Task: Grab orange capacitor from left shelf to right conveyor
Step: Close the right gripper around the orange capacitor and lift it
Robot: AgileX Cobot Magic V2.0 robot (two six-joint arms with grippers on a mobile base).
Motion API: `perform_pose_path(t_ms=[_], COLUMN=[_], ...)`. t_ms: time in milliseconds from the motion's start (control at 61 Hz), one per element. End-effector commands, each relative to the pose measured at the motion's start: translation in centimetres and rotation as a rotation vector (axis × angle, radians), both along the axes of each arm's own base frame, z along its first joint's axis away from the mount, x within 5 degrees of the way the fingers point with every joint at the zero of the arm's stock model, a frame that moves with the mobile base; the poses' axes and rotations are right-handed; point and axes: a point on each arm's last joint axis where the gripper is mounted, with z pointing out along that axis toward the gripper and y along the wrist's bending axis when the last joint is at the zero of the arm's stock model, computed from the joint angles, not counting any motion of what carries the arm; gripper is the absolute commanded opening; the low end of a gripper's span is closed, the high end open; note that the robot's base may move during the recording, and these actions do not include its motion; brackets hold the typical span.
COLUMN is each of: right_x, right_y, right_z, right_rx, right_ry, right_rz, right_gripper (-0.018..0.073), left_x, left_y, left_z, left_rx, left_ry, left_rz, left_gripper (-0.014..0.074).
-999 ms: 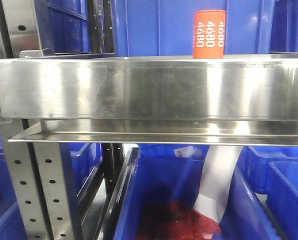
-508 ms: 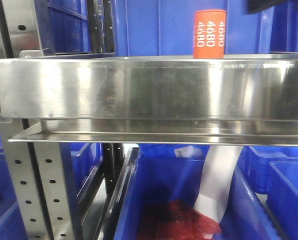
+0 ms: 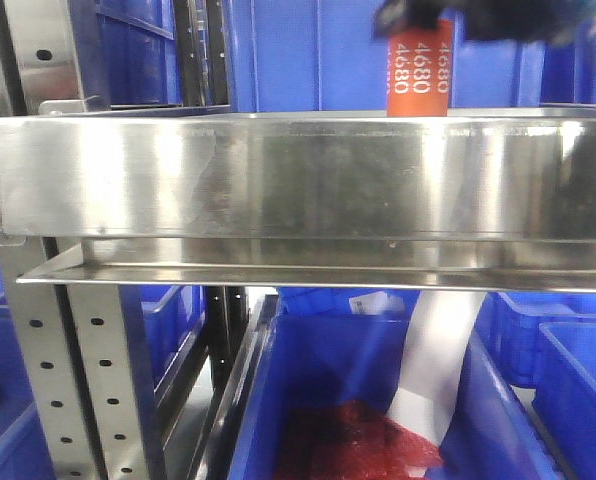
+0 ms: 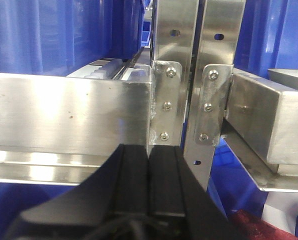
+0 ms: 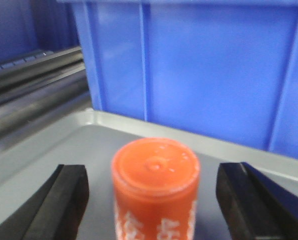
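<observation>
A heap of red material (image 3: pixel 348 440) and a pale strip (image 3: pixel 433 350) are being held in the blue plastic bin (image 3: pixel 318 370) beneath the left shelf (image 3: pixel 298 175); what the red stuff is cannot be told. More blue bins are being shown behind and beside it, their contents being hidden.

The orange capacitor (image 3: pixel 418 75) is being carried upright on the shelf, right of the middle in the front view, with a tall blue bin wall (image 5: pixel 214 75) just behind it. "4680" is being displayed in white down its side, and a small dimple is being shown at the centre of its flat top. Its base is being hidden by the shelf's tall front lip.

The right pincer (image 5: pixel 156 200) is being held released, its black fingers (image 5: pixel 64 200) flanking the capacitor without touching it. In the front view it is being reduced to a dark blur across the can's top. The left pincer (image 4: pixel 149 170) is being held clenched on nothing, before the corner of the shelf lip.
</observation>
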Motion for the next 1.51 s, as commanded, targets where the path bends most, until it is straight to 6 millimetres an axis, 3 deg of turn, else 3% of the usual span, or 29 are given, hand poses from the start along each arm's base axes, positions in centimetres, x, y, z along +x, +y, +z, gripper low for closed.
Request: perform_pose_path(t_ms=[0,98,164,295,393,442,688,819,966,1245,1491], right_x=[1.1,1.7,1.9,1.9,1.4,1.1,-1.4,-3.4,-7.4,-15.1,-20.9], right_y=[0.3,0.5,0.5,0.5,0.3,0.2,-3.6,-6.8,-9.8,-12.0,-12.2], right_z=[1.6,0.7,0.4,0.5,1.6,2.2,6.3,6.6,6.6,4.4,5.6], right_rx=[0.055,0.055,0.056,0.057,0.07,0.076,0.083,0.045,-0.041,-0.114,-0.12], right_ry=[-0.136,-0.144,-0.149,-0.151,-0.179,-0.192,-0.216,-0.141,-0.071,-0.024,-0.122], right_rz=[-0.012,-0.018,-0.019,-0.019,-0.019,-0.019,-0.097,-0.18,-0.254,-0.333,-0.343], right_gripper=[0.062,0.061,0.0555,0.0259,0.009,0.0052,0.0057,0.0057,0.0057,0.0057,0.0056], left_x=[-0.1,-0.1,-0.1,-0.1,-0.1,-0.1,-0.1,-0.1,-0.1,-0.1,-0.1], left_y=[0.1,0.1,0.1,0.1,0.1,0.1,0.1,0.1,0.1,0.1,0.1], left_z=[1.0,1.0,1.0,1.0,1.0,1.0,1.0,1.0,1.0,1.0,1.0], left_rx=[-0.015,-0.015,-0.015,-0.015,-0.015,-0.015,-0.015,-0.015,-0.015,-0.015,-0.015], left_ry=[-0.103,-0.103,-0.103,-0.103,-0.103,-0.103,-0.103,-0.103,-0.103,-0.103,-0.103], left_rz=[0.008,0.008,0.008,0.008,0.008,0.008,0.008,0.008,0.008,0.008,0.008], left_gripper=[-0.0127,-0.0127,-0.0127,-0.0127,-0.0127,-0.0127,-0.0127,-0.0127,-0.0127,-0.0127,-0.0127])
